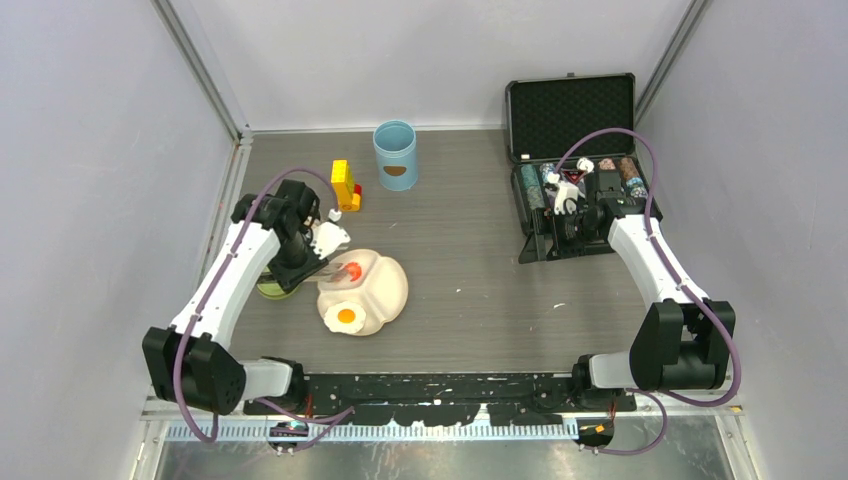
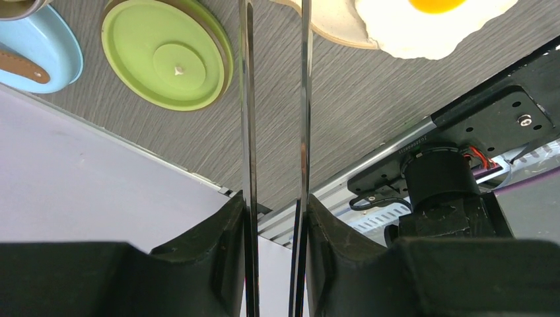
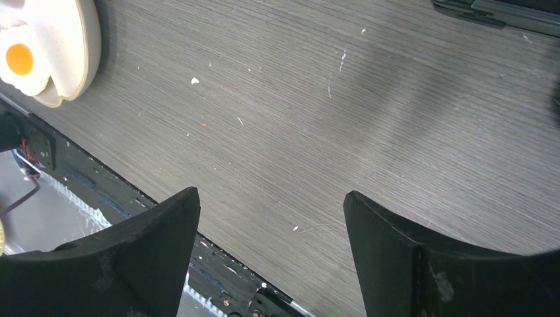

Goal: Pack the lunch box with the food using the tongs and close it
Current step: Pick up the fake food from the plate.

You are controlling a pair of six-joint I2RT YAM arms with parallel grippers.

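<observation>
The left gripper [image 2: 275,257] pinches the long thin silver metal tongs [image 2: 247,99], one arm against each finger, its jaws narrow and squeezing. Left of centre in the overhead view, the tong tips reach a red toy shrimp [image 1: 353,270] on the cream divided plate [image 1: 390,285]. They probably grip it, but it is too small to confirm. The light-blue cylindrical canister [image 1: 395,155] stands lidless at upper middle, well apart. The right gripper [image 3: 271,244], at the right, has its jaws wide and holds nothing.

The smooth, narrow tips may let the shrimp squirt out under an uneven squeeze. The tongs may also twist between the fingers on the carry and drop it short of the canister.

The canister's brown emblem shows no legible writing, and the small print on the black rail [image 2: 422,135] cannot be read.
</observation>
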